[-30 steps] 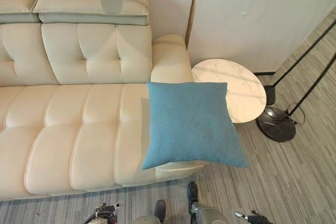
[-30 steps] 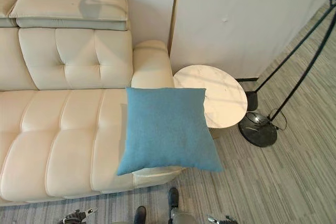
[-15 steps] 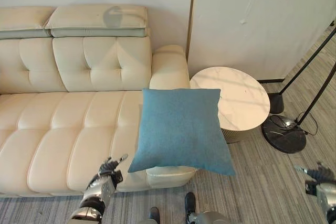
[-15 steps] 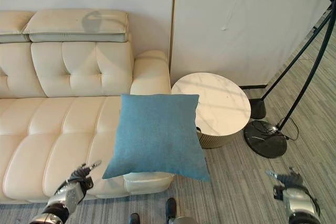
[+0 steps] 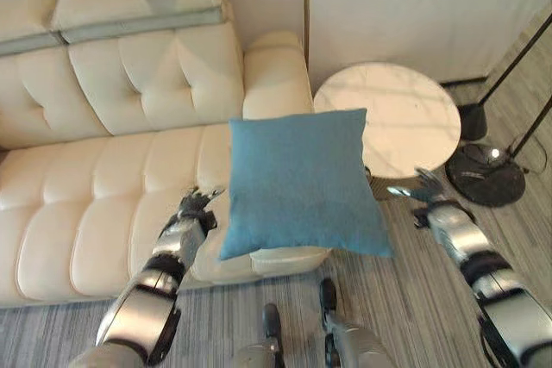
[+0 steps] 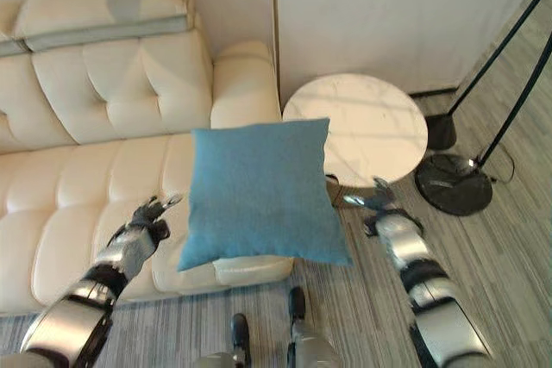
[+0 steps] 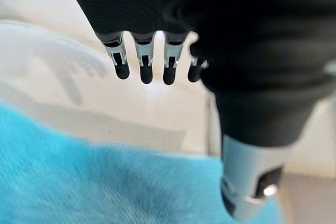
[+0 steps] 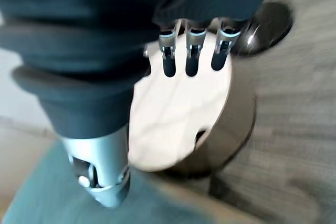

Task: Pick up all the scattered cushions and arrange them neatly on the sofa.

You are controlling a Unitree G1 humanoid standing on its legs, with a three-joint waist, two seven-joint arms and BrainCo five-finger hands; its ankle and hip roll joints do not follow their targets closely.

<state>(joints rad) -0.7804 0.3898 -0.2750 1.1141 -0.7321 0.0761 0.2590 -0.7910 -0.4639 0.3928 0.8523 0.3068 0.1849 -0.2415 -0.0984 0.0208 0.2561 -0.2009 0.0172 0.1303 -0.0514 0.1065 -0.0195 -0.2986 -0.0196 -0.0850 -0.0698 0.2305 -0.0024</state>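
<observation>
Cushion: a square blue cushion (image 5: 301, 180) lies flat on the right end of the cream sofa (image 5: 103, 178), its near right corner hanging past the seat edge over the floor (image 5: 405, 299).
Left hand: the left hand (image 5: 195, 207) is raised over the sofa seat just beside the cushion's left edge, apart from it, fingers (image 7: 143, 62) straight and spread, holding nothing.
Right hand: the right hand (image 5: 422, 191) is out over the floor, between the cushion's right side and the round surface (image 5: 392, 118), fingers (image 8: 191, 55) extended and loose, empty.
Side surface: a white marble-topped round table stands just beside the sofa's arm; the cushion's far right corner overlaps its edge in the head views.
Lamp: a black floor lamp base (image 5: 488, 175) sits on the striped grey floor to the right of the table.
</observation>
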